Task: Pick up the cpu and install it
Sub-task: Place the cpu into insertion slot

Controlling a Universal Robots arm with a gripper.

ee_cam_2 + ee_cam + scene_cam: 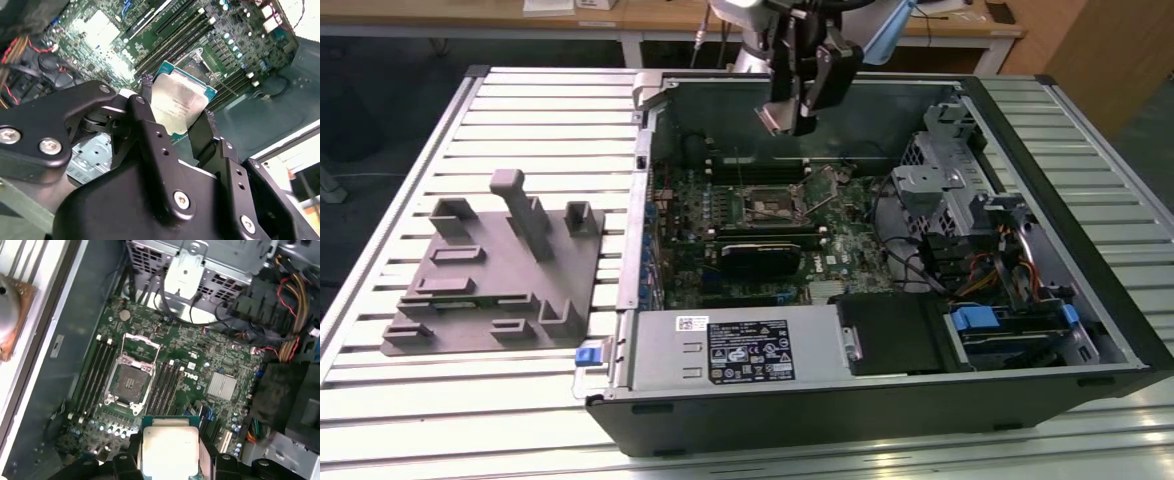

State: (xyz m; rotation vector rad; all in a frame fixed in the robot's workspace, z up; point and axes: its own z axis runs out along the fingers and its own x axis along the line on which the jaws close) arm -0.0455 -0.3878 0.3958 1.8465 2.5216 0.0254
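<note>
The cpu (179,100), a small square chip with a pale silver face, is clamped between the black fingers (146,85) of my gripper (176,106), which is shut on it. In the exterior view the gripper (790,118) hangs over the back part of the open computer case (1067,330), holding the cpu (774,120) well above the motherboard. The cpu socket (131,382) lies open with its metal frame raised, between the memory slots. In the first wrist view the cpu (170,450) sits apart from the socket. The socket (771,205) is lower in the case than the gripper.
A grey plastic tray (494,285) with upright blocks lies on the slatted table at the exterior view's left. Inside the case are a black expansion card (761,255), a power supply (734,350), a metal drive cage (961,180) and bundled cables (287,315).
</note>
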